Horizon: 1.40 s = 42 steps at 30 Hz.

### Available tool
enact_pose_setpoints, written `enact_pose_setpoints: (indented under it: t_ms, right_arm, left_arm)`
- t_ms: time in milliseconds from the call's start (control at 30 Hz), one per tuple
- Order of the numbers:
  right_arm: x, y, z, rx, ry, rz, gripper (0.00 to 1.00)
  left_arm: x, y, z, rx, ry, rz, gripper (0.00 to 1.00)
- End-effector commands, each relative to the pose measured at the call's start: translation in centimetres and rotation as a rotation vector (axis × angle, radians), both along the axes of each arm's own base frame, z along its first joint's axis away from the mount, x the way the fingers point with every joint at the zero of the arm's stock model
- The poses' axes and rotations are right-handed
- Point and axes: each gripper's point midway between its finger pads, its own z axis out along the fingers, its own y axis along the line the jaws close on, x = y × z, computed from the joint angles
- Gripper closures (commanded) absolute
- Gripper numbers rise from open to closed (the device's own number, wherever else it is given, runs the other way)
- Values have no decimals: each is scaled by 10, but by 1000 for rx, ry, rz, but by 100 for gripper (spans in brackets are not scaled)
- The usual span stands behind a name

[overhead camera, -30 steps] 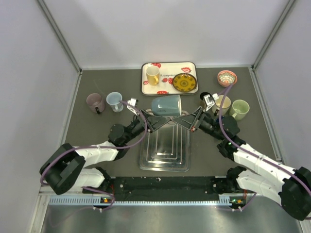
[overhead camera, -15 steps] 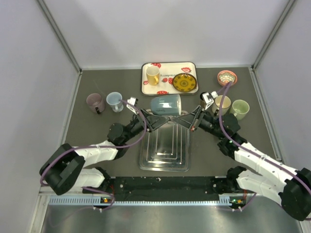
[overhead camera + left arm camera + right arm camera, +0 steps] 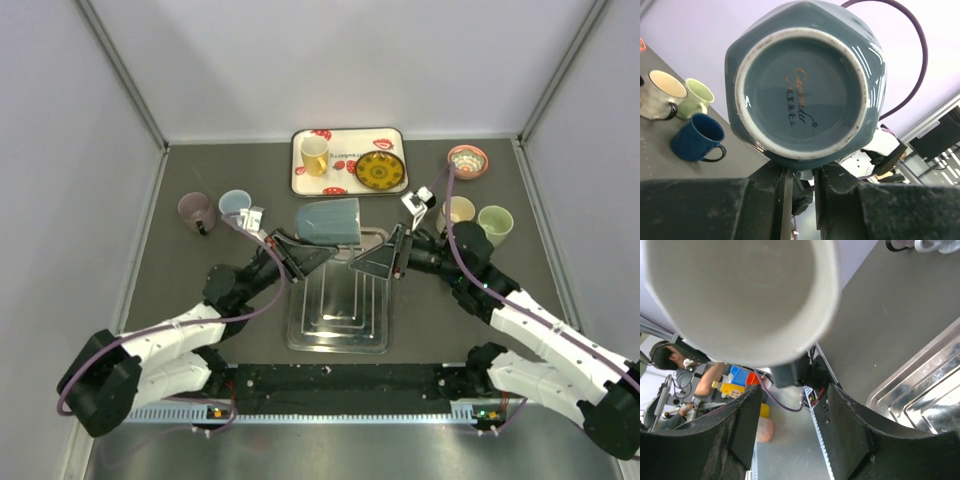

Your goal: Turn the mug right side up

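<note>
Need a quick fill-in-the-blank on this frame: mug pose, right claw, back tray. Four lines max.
1. In the left wrist view the blue-grey mug turns its ____ to the camera.
2. Its inside, seen in the right wrist view, is ____.
3. The right claw has its jaws ____.
4. On the patterned tray at the back, the upright mug is ____.

Missing words: base; white; open; yellow.

mug (image 3: 805, 95) glossy glazed ceramic, foot ring rough; tray (image 3: 338, 345) shiny metal; table (image 3: 165, 265) matt dark.
</note>
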Motion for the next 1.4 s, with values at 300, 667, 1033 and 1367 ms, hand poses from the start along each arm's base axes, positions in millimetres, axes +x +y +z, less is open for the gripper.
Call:
enact_pose_setpoints:
  t_ms: [300,667,1033,1367]
  right_arm:
    - [9,-77,-43,-456,-144,-304,39]
    - [21,-112,-89,-636,-92,-454,40]
    - [22,-118,-98,-657,-90,-476,40]
    - [19,-126,-107,-676,-76,-499,40]
  left_arm:
    - [50,49,-25,500,-78,461,100]
    - [95,77,-104,1105,114,578,100]
    - [123,51,-167,1403,218,499,100]
    - [146,52,-207,1562,269,546,100]
